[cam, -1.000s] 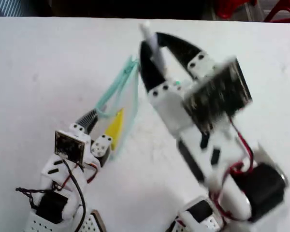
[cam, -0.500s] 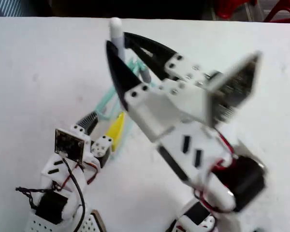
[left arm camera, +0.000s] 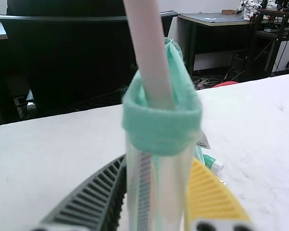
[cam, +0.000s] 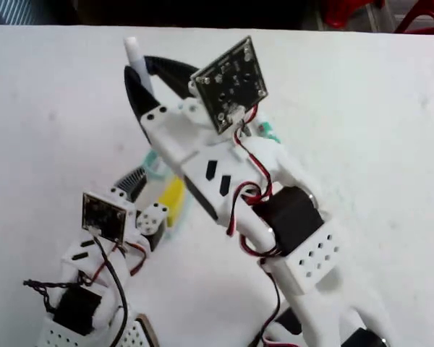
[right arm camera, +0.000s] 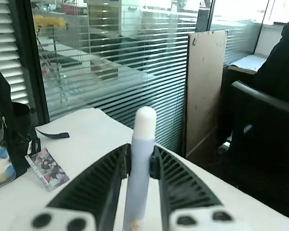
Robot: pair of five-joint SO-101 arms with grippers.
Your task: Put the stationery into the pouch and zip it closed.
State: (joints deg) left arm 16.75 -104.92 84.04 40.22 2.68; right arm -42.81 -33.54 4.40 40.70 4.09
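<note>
Mint-edged pouch (left arm camera: 161,125) stood clamped in the left pincer (left arm camera: 159,163), so the right pincer (right arm camera: 141,151), gripping the pale pen (right arm camera: 144,120) at its mouth, would best lower it straight down.

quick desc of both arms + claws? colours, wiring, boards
Both arms: white printed shells with black servos. Right claw: two black ribbed fingers; bare camera board at the wrist, red and black wires looping below. Left claw: one grey ribbed finger, one yellow; small camera board, black and red wiring.
</note>
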